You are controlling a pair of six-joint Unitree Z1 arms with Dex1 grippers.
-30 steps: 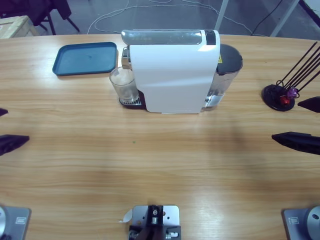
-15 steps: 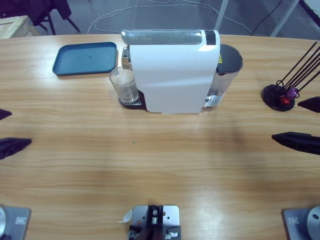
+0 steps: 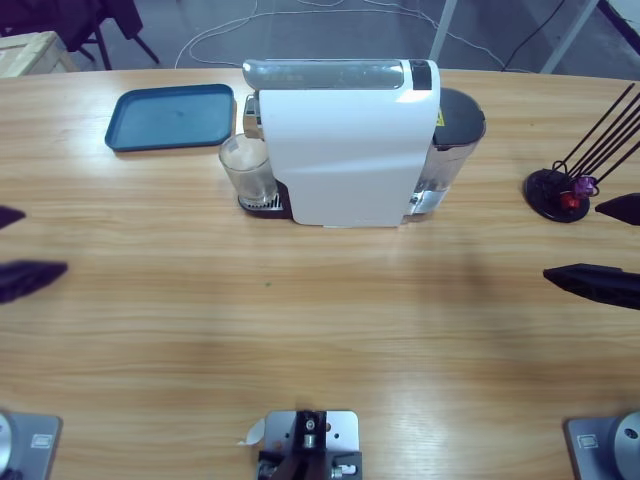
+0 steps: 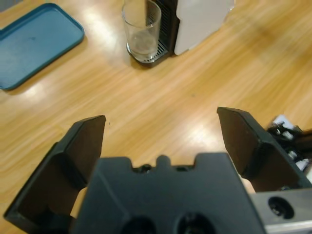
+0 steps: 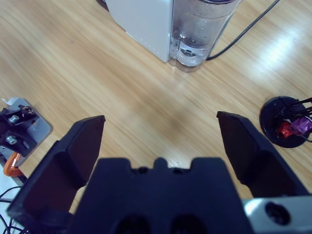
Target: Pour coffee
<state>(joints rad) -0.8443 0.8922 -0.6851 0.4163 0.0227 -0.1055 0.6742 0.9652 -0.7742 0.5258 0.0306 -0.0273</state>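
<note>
Sitting empty under coffee machine (image 3: 345, 140) spout nr table's (image 3: 320, 320) far edge: glass (image 3: 246, 170); blue tray (image 3: 172, 116) empty; both grippers, left gripper (image 4: 161, 141) & right gripper (image 5: 161, 141), gaping wide, holding nothing.

The left gripper (image 3: 12, 245) sits at the table's left edge, its two black jaws spread wide with nothing between them. The right gripper (image 3: 605, 245) sits at the right edge, jaws equally wide apart and holding nothing.
</note>
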